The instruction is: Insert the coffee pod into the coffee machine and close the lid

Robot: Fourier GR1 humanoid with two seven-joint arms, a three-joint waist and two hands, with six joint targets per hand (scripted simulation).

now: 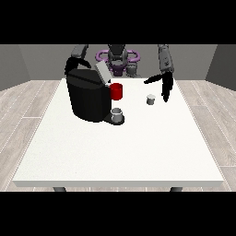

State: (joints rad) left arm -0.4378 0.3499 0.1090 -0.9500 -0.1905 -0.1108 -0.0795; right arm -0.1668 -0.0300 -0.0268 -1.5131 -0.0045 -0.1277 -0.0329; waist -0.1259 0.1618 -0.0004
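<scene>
Sitting apart, coffee pod (150,99), machine (89,96), apparently lid-up

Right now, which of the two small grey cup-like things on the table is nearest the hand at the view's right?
The coffee pod standing alone on the table beside the hand at the view's right; the grey cup sits at the coffee machine.

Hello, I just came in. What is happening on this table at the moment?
A humanoid robot stands behind a white table with a black coffee machine on it. The machine's lid is up, and a small grey cup sits at its base. The coffee pod lies alone on the table. The hand at the view's right hangs open just beside the pod, not yet holding it. The hand at the view's left is behind the machine's top.
</scene>
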